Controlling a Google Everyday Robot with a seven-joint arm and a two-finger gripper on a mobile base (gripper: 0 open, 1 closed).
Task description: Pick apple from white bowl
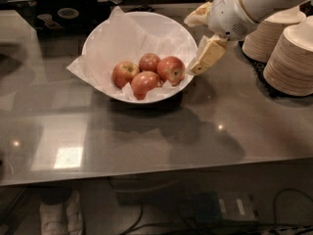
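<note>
Cream two-finger gripper (192,44) hangs at the right rim of the wide round white bowl (164,21), fingers spread apart, holding nothing. Crumpled white paper sheet (105,45) lines the bowl. Large round red apple (171,69) sits inside the bowl, rightmost of four, touching its neighbours. Stacks of cream paper bowls (289,58) stand right of the bowl on the glossy grey table (205,131).

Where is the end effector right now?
Upper centre-right of the view, the end effector hangs by the bowl's right rim, between the apples and the stacked paper bowls.
</note>
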